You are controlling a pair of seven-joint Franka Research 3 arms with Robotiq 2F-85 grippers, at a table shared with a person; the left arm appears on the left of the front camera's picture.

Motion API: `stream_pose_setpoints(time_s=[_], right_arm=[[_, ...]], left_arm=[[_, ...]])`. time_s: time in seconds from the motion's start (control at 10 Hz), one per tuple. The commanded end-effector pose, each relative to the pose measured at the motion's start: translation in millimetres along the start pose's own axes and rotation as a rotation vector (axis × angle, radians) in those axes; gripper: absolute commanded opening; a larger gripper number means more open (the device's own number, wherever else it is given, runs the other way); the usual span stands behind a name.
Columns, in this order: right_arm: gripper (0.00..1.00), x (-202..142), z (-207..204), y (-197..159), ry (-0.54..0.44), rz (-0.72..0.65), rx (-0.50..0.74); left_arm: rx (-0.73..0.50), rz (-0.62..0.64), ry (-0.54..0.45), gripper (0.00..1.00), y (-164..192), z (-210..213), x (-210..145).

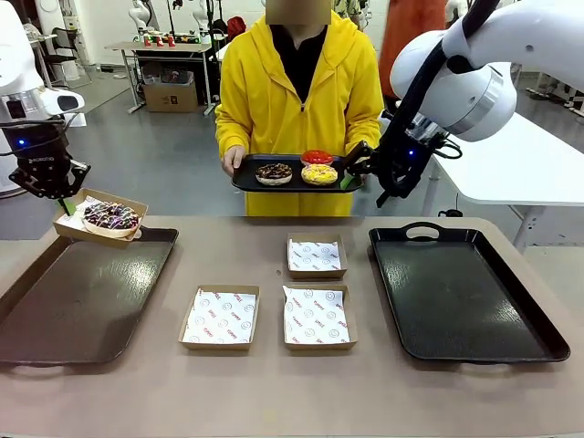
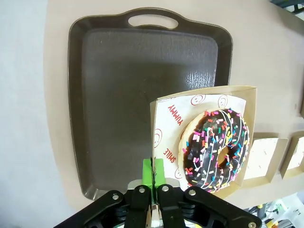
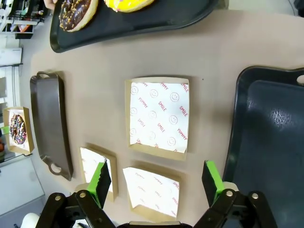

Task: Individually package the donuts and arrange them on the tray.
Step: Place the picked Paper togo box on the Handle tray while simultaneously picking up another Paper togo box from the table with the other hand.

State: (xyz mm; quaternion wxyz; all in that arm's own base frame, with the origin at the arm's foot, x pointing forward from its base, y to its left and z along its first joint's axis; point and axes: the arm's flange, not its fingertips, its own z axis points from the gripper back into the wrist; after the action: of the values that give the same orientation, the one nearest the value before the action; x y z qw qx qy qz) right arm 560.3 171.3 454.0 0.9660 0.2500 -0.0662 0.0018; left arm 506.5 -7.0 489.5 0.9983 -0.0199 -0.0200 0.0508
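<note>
Two dark trays are set on the counter (image 1: 274, 388), a left tray (image 1: 82, 310) and a right tray (image 1: 456, 292), with three empty boxes (image 1: 315, 315) between them. A fourth box (image 2: 166, 114), carrying one sprinkled dark donut (image 2: 199, 142), is gripped at its rim by the left tool (image 2: 153, 173) over the left tray's far-left corner. Three donuts (image 1: 319, 173) are held on a person's tray (image 1: 245, 179), just beside the open right tool (image 1: 358, 169).

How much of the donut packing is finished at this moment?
Done: one sprinkled donut sits in a box. In hand: the left gripper, shut on that box, holds it above the left tray's edge. Left: three donuts wait on the person's tray, three boxes lie empty.
</note>
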Motion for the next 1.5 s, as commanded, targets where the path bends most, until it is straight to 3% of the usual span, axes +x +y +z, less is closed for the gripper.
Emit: stream_pose_setpoints(time_s=[0.0, 0.2, 0.4, 0.6, 1.0, 1.3, 1.4], right_arm=[[1.0, 1.1, -1.2, -1.0, -0.007, 0.001, -0.01], [1.0, 0.0, 0.0, 0.0, 0.0, 0.0, 0.0], [1.0, -0.3, -27.3, 21.3, -0.004, -0.01, -0.149], [1.0, 0.6, -56.7, 35.6, 0.002, -0.002, -0.218], [1.0, 7.7, -116.8, 36.5, 0.019, -0.012, -0.315], [1.0, 8.5, -125.6, 32.4, 0.002, -0.066, -0.316], [1.0, 2.2, -126.8, 24.4, 0.047, -0.01, -0.29]], left_arm=[[-0.007, 0.004, 0.005, 0.01, -1.4, 3.9, -2.1], [0.0, 0.0, 0.0, 0.01, 0.0, 0.0, 0.0], [0.071, -0.095, -0.033, 0.01, 0.4, -19.9, 12.0], [0.123, -0.137, -0.069, 0.01, 4.1, -39.9, 20.4], [0.08, -0.155, -0.055, 0.01, 6.3, -70.1, 33.5], [0.106, -0.145, -0.048, 0.01, 2.1, -69.1, 34.1], [0.106, -0.145, -0.048, 0.01, 2.1, -69.1, 34.1]])
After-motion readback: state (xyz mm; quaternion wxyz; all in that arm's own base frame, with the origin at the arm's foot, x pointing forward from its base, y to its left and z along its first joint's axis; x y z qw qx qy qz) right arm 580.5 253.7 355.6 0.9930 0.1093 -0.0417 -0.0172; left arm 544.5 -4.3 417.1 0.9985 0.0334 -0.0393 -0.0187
